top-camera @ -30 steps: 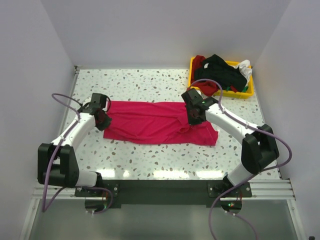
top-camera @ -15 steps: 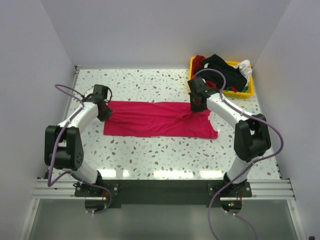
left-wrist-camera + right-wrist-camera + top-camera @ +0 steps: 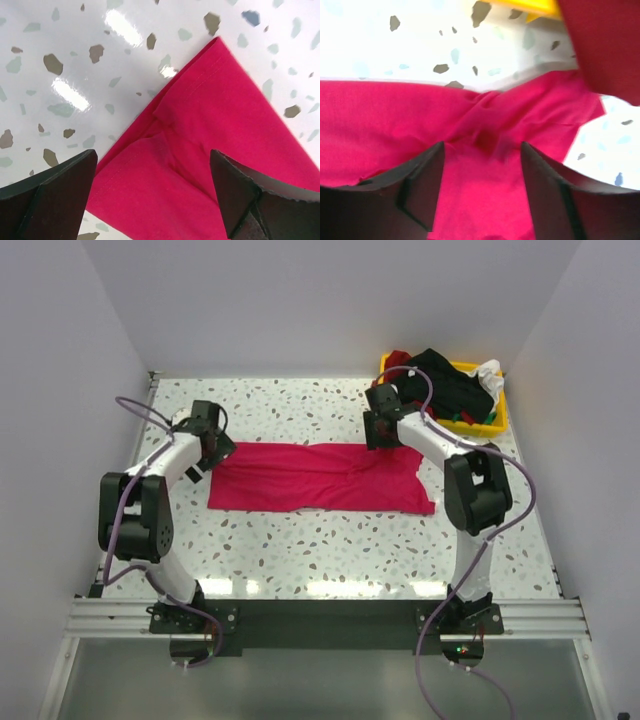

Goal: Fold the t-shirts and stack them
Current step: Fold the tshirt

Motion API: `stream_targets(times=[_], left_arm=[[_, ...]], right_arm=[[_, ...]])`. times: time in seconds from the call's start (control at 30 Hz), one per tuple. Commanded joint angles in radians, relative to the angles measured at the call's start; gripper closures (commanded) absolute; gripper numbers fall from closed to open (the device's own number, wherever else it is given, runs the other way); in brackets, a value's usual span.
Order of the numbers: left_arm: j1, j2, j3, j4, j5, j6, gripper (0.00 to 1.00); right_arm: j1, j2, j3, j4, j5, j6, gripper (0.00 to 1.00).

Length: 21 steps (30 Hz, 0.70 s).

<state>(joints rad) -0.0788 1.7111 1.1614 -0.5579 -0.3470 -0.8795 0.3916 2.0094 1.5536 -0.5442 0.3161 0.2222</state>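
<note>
My left pincer (image 3: 152,160) is apart over the pink t-shirt (image 3: 315,478), toward the counter's (image 3: 300,550) left edge. My right pincer (image 3: 482,150) is apart too.

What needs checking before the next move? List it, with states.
1. Open left pincer: ok.
2. Open right pincer: ok.
3. Corner of pink shirt between left fingers: ok.
4. Cloth flat under right pincer: not ok, bunched.
5. Pincers down on cloth: not ok, above it.
6. Gap from bin to pink shirt: ok.
</note>
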Motion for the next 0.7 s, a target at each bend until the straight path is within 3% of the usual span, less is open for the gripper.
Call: stream_targets(times=[0.0,0.17,0.37,0.67], left_arm=[[0.010,-0.048,0.083,-0.007,-0.069,0.028,0.00],[-0.010,-0.134,0.066,0.026,-0.023,0.071,0.00],[-0.068,-0.142,0.043,0.059,0.046,0.102,0.00],[-0.096,0.042,-0.025,0.139,0.233,0.159,0.00]], right_arm=[[-0.003,-0.069,0.042,-0.049,0.103,0.040,0.33],[-0.007,-0.260,-0.134,0.004,-0.062,0.127,0.05],[0.013,-0.294,-0.243,0.021,-0.143,0.158,0.01],[0.045,-0.130,-0.217,0.019,-0.150,0.183,0.01]])
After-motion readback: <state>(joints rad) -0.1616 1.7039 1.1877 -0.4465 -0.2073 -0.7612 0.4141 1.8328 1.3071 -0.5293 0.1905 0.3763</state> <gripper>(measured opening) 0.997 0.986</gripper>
